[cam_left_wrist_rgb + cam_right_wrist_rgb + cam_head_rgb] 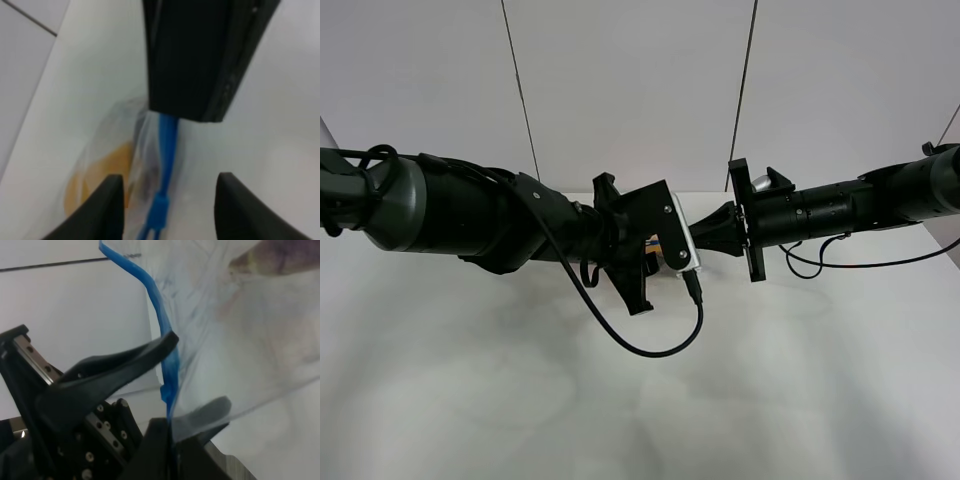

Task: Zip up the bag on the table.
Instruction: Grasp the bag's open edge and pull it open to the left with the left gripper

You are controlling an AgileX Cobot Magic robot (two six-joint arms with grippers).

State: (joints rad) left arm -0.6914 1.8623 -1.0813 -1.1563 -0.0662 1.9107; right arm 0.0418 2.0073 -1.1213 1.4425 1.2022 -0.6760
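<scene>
Clamping the bag's (100,170) blue strip (167,145), the right pincer (197,375) holds one end; the left pincer (169,187) straddles it, fingers (107,205) apart. Bag mid-frame held up above the surface (640,400); zipping seems unfinished.

Nothing readable is showing: no text, label, brand, number or sign is appearing legibly on the bag (235,340), its blue zip strip (167,145) or the desk (620,420).
</scene>
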